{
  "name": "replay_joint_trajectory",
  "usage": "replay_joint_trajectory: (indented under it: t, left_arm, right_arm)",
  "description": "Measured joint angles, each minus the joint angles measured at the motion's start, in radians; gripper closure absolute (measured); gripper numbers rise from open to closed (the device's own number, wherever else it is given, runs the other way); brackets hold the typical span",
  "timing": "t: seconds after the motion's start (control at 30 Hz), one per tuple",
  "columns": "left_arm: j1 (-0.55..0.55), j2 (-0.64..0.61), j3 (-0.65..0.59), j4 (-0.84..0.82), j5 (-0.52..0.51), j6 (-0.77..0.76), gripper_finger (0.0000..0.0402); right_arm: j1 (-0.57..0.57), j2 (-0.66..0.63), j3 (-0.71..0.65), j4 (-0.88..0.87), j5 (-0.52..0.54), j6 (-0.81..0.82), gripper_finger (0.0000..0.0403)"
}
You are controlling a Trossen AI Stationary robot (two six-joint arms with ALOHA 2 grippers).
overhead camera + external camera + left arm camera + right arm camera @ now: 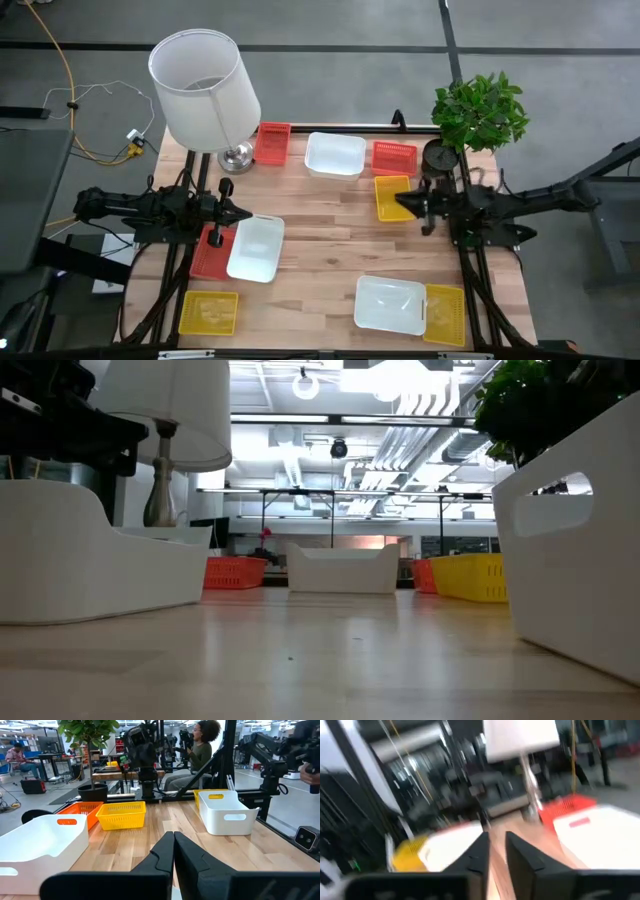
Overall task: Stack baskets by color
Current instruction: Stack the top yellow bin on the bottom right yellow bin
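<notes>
In the high view, baskets lie spread over the wooden table. At the far edge are a red basket [272, 143], a white basket [335, 155] and a second red basket [394, 157], with a yellow basket [392, 196] just nearer. At the left a white basket [255, 248] stands right beside a red basket [205, 258]. Near the front edge are a yellow basket [209, 312], a white basket [390, 304] and a yellow basket [445, 314] beside it. My left gripper [173, 845] is shut and level at the left. My right gripper [497, 847] is slightly open, level, above the yellow basket's right part.
A big white lampshade on a metal foot [205, 90] stands at the far left corner. A potted plant [480, 110] stands at the far right corner. Bare wood [330, 230] lies in the table's middle. People sit in the room beyond the table.
</notes>
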State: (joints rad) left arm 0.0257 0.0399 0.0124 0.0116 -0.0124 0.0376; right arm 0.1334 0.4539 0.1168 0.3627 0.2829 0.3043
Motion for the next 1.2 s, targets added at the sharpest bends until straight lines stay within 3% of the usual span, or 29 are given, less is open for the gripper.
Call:
replay_joint_trajectory:
  t: [0.17,0.27,0.43,0.53,0.7,1.2]
  left_arm:
    - [0.000,0.000,0.000,0.000,0.000,0.000,0.0402]
    - [0.000,0.000,0.000,0.000,0.000,0.000,0.0402]
    - [0.000,0.000,0.000,0.000,0.000,0.000,0.0401]
    - [0.000,0.000,0.000,0.000,0.000,0.000,0.0402]
    - [0.000,0.000,0.000,0.000,0.000,0.000,0.0402]
    - [0.000,0.000,0.000,0.000,0.000,0.000,0.0401]
  right_arm:
    - [0.088,0.177,0.164,-0.280,0.126,0.047,0.0257]
    - [0.120,0.284,0.294,-0.539,0.246,0.135,0.0227]
    - [0.114,0.456,0.468,-1.004,0.470,0.499,0.0212]
    - [0.081,0.549,0.501,-1.158,0.497,0.684,0.0212]
    - [0.011,0.682,0.491,-1.205,0.479,0.796,0.0211]
    - [-0.145,0.928,0.491,-1.175,0.446,0.824,0.0220]
